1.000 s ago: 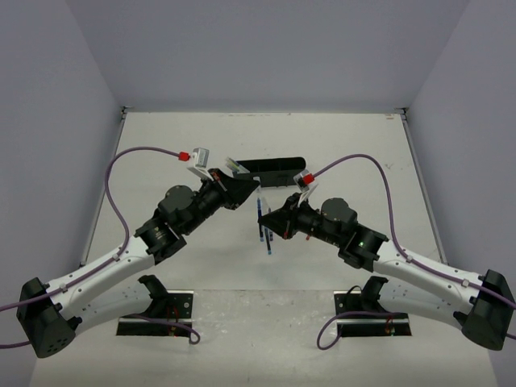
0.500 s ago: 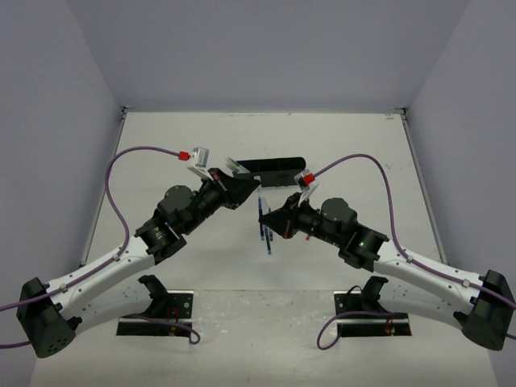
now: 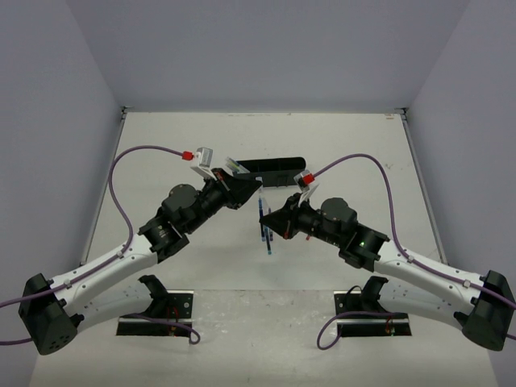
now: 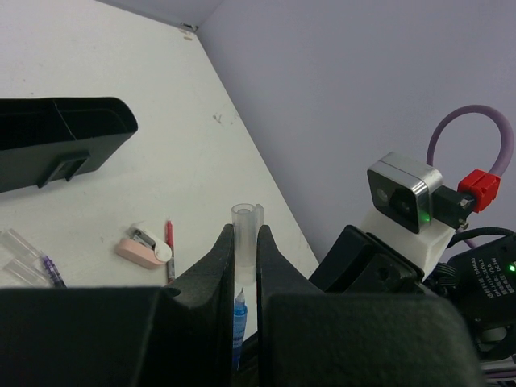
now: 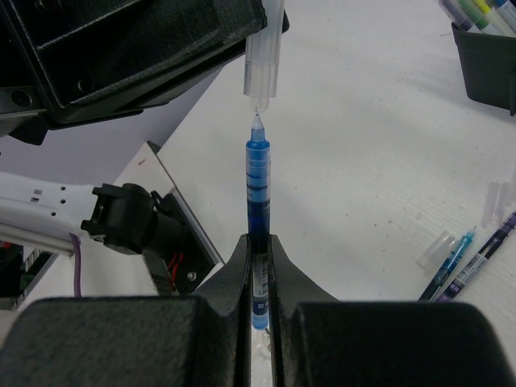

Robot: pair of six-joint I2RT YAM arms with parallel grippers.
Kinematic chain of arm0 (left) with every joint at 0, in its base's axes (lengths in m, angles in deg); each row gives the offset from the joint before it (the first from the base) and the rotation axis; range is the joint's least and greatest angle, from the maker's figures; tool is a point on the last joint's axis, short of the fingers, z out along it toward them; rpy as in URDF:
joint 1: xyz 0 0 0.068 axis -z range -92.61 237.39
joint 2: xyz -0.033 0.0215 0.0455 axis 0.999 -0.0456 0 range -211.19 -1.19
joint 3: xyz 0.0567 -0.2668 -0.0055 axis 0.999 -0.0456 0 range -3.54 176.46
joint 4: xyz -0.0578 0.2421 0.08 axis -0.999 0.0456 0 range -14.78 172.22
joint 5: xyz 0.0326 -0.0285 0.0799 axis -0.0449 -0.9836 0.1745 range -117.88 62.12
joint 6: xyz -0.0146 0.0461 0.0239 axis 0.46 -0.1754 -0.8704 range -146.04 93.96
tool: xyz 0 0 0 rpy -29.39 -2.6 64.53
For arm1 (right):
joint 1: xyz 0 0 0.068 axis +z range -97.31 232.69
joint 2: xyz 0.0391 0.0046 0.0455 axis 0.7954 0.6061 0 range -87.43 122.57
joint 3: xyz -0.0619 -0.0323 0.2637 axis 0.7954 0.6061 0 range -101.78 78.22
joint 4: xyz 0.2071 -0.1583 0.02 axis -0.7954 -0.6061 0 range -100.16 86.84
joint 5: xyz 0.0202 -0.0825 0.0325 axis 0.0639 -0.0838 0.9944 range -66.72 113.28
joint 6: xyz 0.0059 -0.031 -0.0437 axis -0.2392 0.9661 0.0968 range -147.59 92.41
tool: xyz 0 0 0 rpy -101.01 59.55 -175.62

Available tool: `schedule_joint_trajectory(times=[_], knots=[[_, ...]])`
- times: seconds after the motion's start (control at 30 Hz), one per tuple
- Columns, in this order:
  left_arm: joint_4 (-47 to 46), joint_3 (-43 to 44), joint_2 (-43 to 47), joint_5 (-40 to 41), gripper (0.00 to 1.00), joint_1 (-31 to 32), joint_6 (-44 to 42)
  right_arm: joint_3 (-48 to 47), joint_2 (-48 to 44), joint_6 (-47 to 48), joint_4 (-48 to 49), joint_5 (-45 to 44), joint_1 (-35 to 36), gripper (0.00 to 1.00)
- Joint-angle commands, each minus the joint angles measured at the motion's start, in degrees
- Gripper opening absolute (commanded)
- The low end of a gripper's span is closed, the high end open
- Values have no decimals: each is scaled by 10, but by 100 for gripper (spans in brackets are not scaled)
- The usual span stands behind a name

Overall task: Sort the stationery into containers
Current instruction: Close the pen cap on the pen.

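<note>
My left gripper (image 4: 244,234) is shut on a clear pen cap (image 4: 246,222), which pokes out past the fingertips. My right gripper (image 5: 259,242) is shut on a blue pen (image 5: 258,185) with its tip pointing at the cap (image 5: 263,64), right at the cap's mouth. The two grippers (image 3: 256,187) (image 3: 264,216) meet over mid-table in the top view. Behind them lies the black tray (image 3: 270,171); one end of it (image 5: 488,72) holds several pens. A pinkish eraser (image 4: 139,251) and a red pen (image 4: 169,246) lie on the table.
Loose pens (image 5: 463,258) and clear caps (image 5: 493,201) lie on the table under the grippers, as do a purple pen (image 4: 52,270) and more caps (image 4: 16,254). Black base plates (image 3: 157,310) (image 3: 375,310) sit at the near edge. Walls close the table on three sides.
The left arm has shifted slightly, bringing the cap a little closer to the blue pen's tip. The right arm has held still.
</note>
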Motion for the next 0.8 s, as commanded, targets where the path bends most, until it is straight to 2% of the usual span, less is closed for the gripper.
schedule_joint_trajectory(times=[0.0,0.77], knots=[[-28,2,-6,1,0,2,-15,-28,-17,10,7,-3,1,0],[-38,-8,-2,-18,0,2,-13,-45,-6,16,-17,-29,1,0]])
